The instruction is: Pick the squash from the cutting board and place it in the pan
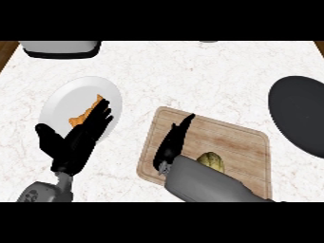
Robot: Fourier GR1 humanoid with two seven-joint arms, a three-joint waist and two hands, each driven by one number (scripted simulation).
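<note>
1 squash [212,161], 1 board [245,137], 1 pan [308,116], 1 plate [70,99], 2 hands: left [73,142], right [173,142].

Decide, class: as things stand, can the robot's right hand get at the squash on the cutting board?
Probably yes. The right hand is open above the cutting board, and the squash lies just beside its forearm with nothing between them. The hand has reached past it, though, so it would have to draw back.

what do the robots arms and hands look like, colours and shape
Both forearms are smooth grey tubes ending in black hands. The left hand has slim black fingers and a thumb, with a rounded grey joint piece at the wrist. The right hand is black too, on a thicker grey forearm. No cables show, but there is a dark marking on the left wrist.
</note>
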